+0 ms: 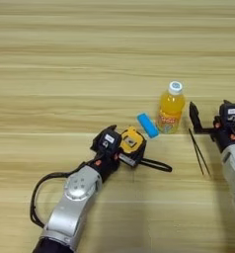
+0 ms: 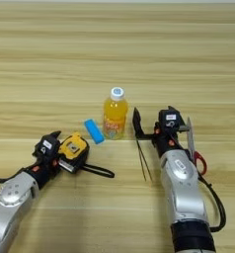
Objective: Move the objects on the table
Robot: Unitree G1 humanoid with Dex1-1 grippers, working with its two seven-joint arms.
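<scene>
The yellow-and-black tape measure (image 1: 133, 141) lies on the table (image 1: 65, 64), its black strap (image 1: 156, 165) trailing right. My left gripper (image 1: 120, 144) is open around it, one finger above its far-left corner and one along its near side. A small blue block (image 1: 147, 125) lies just behind it. Right of the block, the orange drink bottle (image 1: 171, 108) with a white cap stands upright. My right gripper (image 2: 151, 121) stands open and empty just right of the bottle, its left finger (image 2: 137, 121) above the far end of the thin black tweezers (image 2: 143, 160).
Scissors (image 2: 192, 146) with grey blades and a red handle lie on the table right of my right forearm. A black cable (image 1: 35, 197) loops out left of my left arm. Bare planks fill the far half of the table.
</scene>
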